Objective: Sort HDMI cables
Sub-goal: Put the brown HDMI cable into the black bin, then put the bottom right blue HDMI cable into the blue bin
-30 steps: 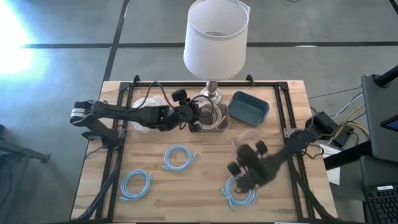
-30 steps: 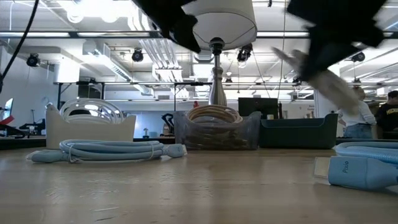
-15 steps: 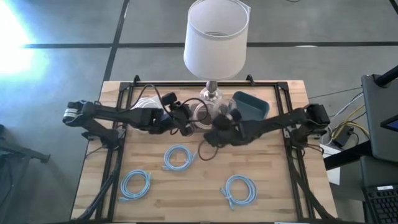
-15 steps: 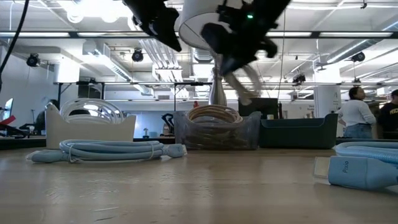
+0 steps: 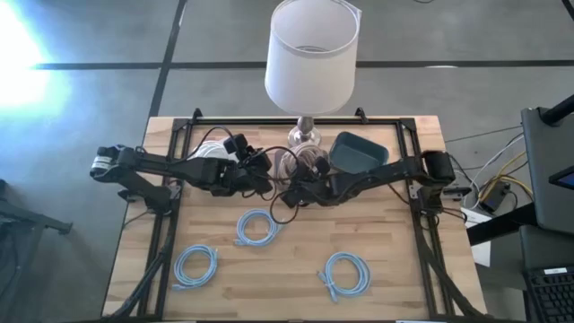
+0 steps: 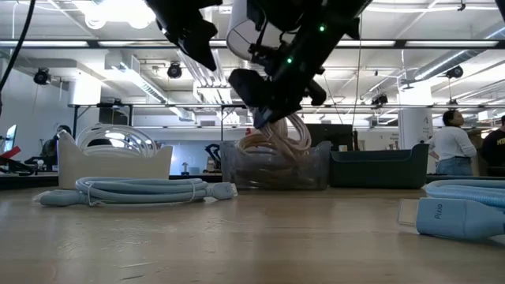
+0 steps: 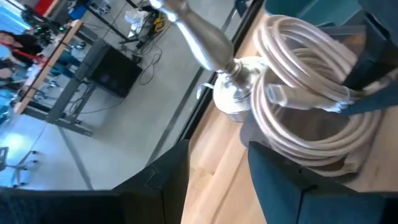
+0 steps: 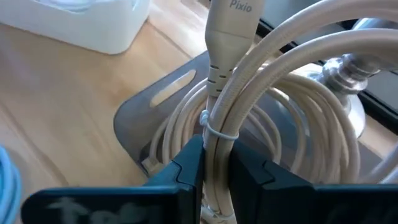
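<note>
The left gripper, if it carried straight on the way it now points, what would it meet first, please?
Probably the beige cable coil that the right gripper holds over the clear bin; the left gripper stands open, and depth is hard to judge.

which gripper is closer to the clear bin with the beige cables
Right. The right gripper hangs over the clear bin, shut on a beige cable; the left gripper waits open beside it.

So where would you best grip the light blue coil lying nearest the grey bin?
On the light blue coil, take the ring's bundled strands on one side, coming straight down from above. It lies flat on the table, so fingers can straddle the band, one inside the loop and one outside.
</note>
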Controlling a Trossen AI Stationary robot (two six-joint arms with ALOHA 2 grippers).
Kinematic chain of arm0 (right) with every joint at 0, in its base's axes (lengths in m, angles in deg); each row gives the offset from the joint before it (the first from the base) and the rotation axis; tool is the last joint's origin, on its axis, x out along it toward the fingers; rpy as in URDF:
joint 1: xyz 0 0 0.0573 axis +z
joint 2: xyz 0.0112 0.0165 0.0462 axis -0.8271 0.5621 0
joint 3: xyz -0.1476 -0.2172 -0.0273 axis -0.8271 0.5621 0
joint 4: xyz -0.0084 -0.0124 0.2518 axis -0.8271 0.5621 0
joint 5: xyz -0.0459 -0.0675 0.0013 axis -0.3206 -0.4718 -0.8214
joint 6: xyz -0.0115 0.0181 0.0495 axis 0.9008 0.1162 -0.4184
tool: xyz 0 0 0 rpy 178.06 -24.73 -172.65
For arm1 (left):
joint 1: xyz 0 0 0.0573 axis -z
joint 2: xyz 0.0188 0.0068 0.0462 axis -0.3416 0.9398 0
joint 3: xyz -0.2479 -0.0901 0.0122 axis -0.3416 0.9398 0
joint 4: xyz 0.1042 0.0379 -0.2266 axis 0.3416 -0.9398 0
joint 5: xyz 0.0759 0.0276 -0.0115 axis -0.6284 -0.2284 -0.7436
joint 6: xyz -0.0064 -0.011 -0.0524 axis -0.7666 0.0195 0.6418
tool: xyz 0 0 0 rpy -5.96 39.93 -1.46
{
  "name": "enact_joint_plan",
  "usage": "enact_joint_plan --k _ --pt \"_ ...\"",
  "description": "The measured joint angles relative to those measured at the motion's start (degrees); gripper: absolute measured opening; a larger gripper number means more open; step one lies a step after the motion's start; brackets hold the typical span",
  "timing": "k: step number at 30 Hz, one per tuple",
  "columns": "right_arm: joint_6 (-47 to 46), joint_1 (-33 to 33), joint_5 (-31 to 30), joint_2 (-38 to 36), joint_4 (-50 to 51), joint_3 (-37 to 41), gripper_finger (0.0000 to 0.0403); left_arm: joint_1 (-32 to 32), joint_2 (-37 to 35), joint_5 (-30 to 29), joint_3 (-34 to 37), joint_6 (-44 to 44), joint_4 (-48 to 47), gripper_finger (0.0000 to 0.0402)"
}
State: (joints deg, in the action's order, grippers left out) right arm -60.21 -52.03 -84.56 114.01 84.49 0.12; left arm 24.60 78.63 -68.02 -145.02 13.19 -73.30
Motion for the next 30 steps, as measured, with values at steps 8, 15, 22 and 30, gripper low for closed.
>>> enact_joint_plan --k 8,15,22,30 --pt "0.23 -0.42 0.09 3.59 -0.25 -0.38 0.0057 0.00 0.00 -1.32 0.03 0.11 -0.63 0.0168" --pt "1.90 -1.85 4.38 4.43 0.10 -1.41 0.0092 0.00 0.00 -1.32 0.17 0.23 -0.60 0.0168" --pt "7.86 -1.67 4.48 1.92 0.44 -1.42 0.0124 -0.02 0.00 -2.70 2.61 1.47 -0.60 0.0168" --pt "10.66 1.24 4.74 -5.05 6.65 -1.42 0.0140 0.00 -0.01 -2.15 3.73 2.68 -0.76 0.0168"
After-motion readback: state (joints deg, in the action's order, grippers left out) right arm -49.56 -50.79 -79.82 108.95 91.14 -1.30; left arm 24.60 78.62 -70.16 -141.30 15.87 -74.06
